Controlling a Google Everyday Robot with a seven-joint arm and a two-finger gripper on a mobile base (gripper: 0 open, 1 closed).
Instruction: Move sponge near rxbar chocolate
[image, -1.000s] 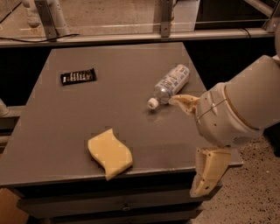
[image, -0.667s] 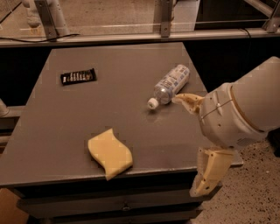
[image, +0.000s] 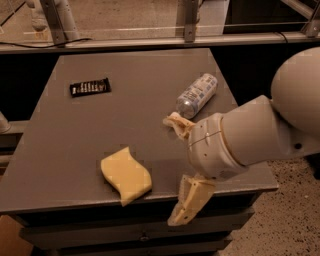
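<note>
The pale yellow sponge (image: 126, 175) lies flat near the table's front edge, left of centre. The black rxbar chocolate (image: 90, 87) lies flat at the far left of the table, well apart from the sponge. My gripper (image: 183, 162) is at the front right, just right of the sponge and not touching it. It is open and empty, with one cream finger (image: 177, 123) over the table and the other (image: 190, 201) past the front edge.
A clear plastic bottle (image: 198, 94) lies on its side at the right, just behind my upper finger. The grey table (image: 75, 135) drops off at the front edge. A rail and metal posts (image: 189, 20) run behind the table.
My arm and gripper have moved left, toward the sponge. The upper finger now covers the bottle's cap end. Sponge, bar and bottle have not moved.
</note>
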